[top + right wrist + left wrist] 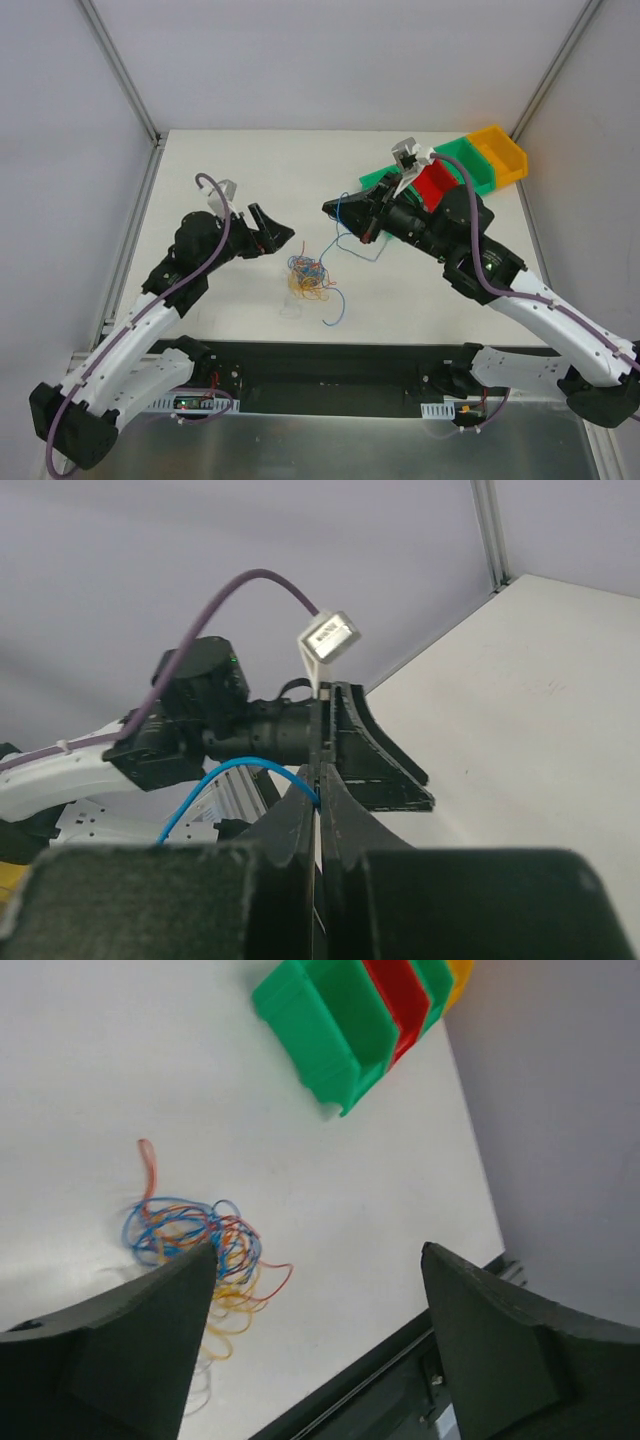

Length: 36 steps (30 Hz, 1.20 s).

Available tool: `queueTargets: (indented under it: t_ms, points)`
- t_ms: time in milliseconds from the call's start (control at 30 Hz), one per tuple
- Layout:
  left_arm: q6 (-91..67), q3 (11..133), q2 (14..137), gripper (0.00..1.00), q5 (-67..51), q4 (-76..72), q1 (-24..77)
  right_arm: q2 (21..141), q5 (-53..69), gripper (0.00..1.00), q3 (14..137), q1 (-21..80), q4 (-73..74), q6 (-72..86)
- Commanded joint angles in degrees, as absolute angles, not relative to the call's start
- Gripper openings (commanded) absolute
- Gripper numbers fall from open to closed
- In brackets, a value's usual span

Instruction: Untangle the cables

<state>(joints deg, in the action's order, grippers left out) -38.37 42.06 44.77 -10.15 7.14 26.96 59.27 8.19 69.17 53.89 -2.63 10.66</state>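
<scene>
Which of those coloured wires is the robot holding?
The blue one, pinched in the right gripper; the others lie bunched in a knot on the table.

Two white-and-black robot arms reach from the near edge toward the middle of the scene. The left arm (150,320) rises from the near left and bends inward, its wrist pointing right. The left gripper (272,228) has its jaws spread wide. The right arm (540,310) stretches in from the near right, pointing left. The right gripper (330,207) has its fingers pressed flat together, pinching a thin blue cable (240,763). The two grippers face each other, apart.
</scene>
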Motion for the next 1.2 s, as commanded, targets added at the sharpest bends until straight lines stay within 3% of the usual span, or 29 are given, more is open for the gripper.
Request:
queueTargets:
  t_ms: [0,67,200,533,667,800,1033,1167]
  points:
    - [-47.4,34.5,51.7,0.78,-20.5,-14.4,27.1,59.8,9.7,0.01,73.6,53.4,2.9,10.7]
    - [-50.2,31.4,57.5,0.74,-24.2,-21.7,27.2,59.3,7.6,0.0,75.0,53.3,6.1,8.9]
    - [-48.8,31.0,66.5,0.77,-25.8,-24.9,27.9,56.5,2.4,0.0,76.5,51.9,11.0,6.2]
    - [-46.8,26.4,77.3,0.76,-22.9,-38.4,29.9,54.1,-6.0,0.0,76.3,44.3,17.0,2.6]
    - [-40.4,25.8,77.1,0.81,-24.3,-38.9,30.8,59.0,-26.2,0.0,78.7,42.6,22.6,3.8]
    - [-35.5,24.9,74.6,0.83,-23.4,-38.1,31.2,64.3,-37.4,0.01,80.5,39.0,26.0,12.1]
    - [-32.4,19.3,70.1,0.83,-22.0,-42.6,33.1,75.5,-49.7,0.01,83.4,36.4,23.3,17.8]
    - [-31.7,15.0,65.8,0.84,-19.8,-46.7,33.5,82.6,-49.6,0.01,86.5,32.8,20.8,18.4]
